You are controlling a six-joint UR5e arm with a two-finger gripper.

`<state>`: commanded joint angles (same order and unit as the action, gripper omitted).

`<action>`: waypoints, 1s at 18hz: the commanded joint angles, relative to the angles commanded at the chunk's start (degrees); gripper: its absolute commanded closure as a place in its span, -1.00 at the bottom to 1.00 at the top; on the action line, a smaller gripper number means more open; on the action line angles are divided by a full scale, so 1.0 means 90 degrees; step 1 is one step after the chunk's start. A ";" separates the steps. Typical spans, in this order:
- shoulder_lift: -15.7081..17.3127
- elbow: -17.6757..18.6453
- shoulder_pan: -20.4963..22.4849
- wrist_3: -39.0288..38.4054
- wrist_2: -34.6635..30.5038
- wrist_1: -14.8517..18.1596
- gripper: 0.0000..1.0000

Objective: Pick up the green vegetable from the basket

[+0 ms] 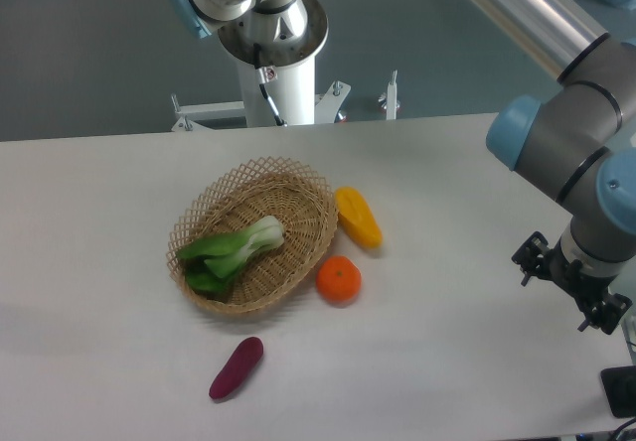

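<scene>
The green vegetable (pixel 231 252) lies in the basket (pixel 298 185), its whitish stem end pointing right and its dark green leaves toward the basket's left rim. The basket sits left of the table's middle. The arm's wrist (pixel 581 262) hangs over the table's right side, far from the basket. My gripper shows at the right side, below the wrist, with its open fingers in view. Nothing is seen held.
A yellow oblong vegetable (pixel 358 217) lies just right of the basket. An orange fruit (pixel 339 279) touches the basket's right front rim. A purple oblong vegetable (pixel 237 367) lies in front of the basket. The robot base (pixel 273 34) stands behind the table's far edge.
</scene>
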<state>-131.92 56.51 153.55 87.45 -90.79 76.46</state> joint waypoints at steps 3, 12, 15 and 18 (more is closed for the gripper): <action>0.0000 0.0010 0.0010 0.0029 0.0000 0.0000 -1.00; 0.0010 0.0019 -0.0039 -0.0039 0.0000 0.0000 -1.00; 0.0029 0.0088 -0.0078 -0.0058 0.0049 0.0000 -1.00; 0.0059 0.0107 -0.0088 -0.0302 0.0097 0.0000 -1.00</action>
<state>-131.40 57.48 152.75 84.74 -89.91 76.46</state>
